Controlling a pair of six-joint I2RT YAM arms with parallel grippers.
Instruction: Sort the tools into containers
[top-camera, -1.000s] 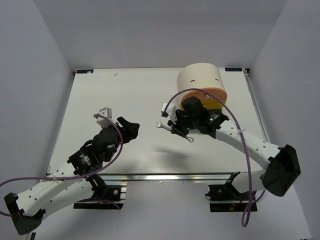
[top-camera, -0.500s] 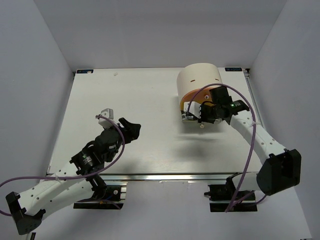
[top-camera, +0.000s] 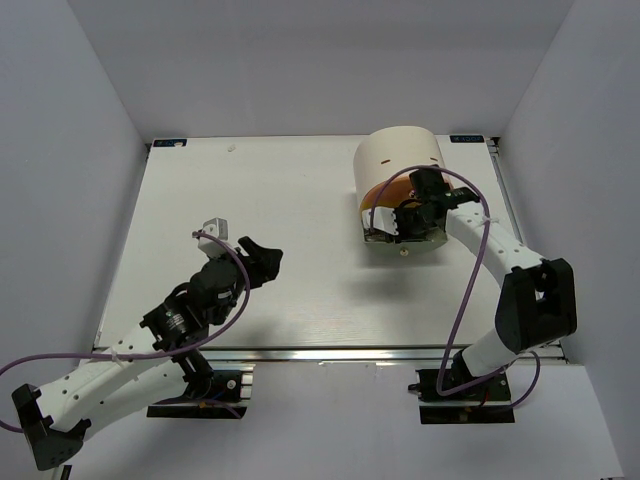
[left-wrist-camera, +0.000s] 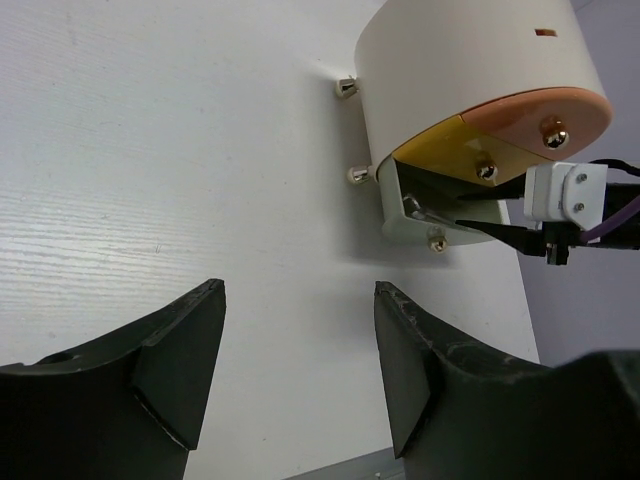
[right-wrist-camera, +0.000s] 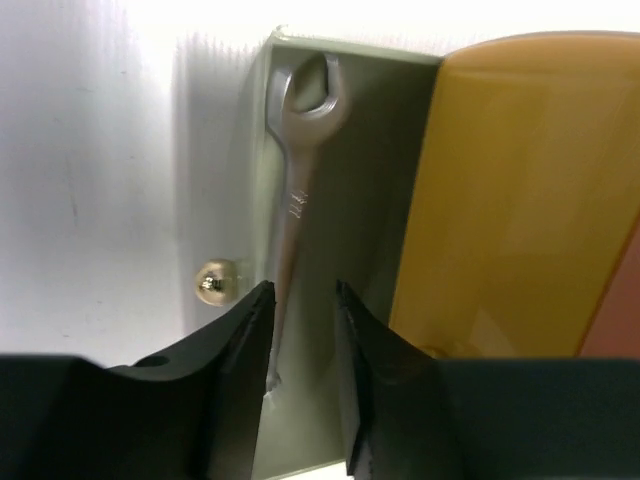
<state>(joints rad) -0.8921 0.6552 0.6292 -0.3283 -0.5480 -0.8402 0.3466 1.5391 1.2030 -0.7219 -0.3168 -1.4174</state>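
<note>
The pale beige drum container (top-camera: 398, 158) stands at the back right, with its orange-yellow drawer front (top-camera: 385, 190) and an open lower drawer (top-camera: 378, 232). In the right wrist view the silver wrench (right-wrist-camera: 300, 170) lies in that drawer (right-wrist-camera: 370, 200) along its left wall, beside the orange front (right-wrist-camera: 520, 200). My right gripper (right-wrist-camera: 302, 290) hangs over the wrench's near end, jaws a little apart, not clamping it. It also shows at the drawer in the top view (top-camera: 405, 220). My left gripper (left-wrist-camera: 298, 290) is open and empty above the bare table, far from the container (left-wrist-camera: 470, 50). No screwdrivers are in view.
The white table (top-camera: 250, 190) is enclosed by pale walls on three sides. Small metal studs (left-wrist-camera: 356, 174) stick out of the container's base, and one (right-wrist-camera: 217, 281) is just left of the drawer. The right arm's purple cable (top-camera: 470, 280) loops above the table's right side.
My right gripper carried the wrench from the middle of the table back to the container's open drawer and let go of it there. The left arm has hardly moved.
</note>
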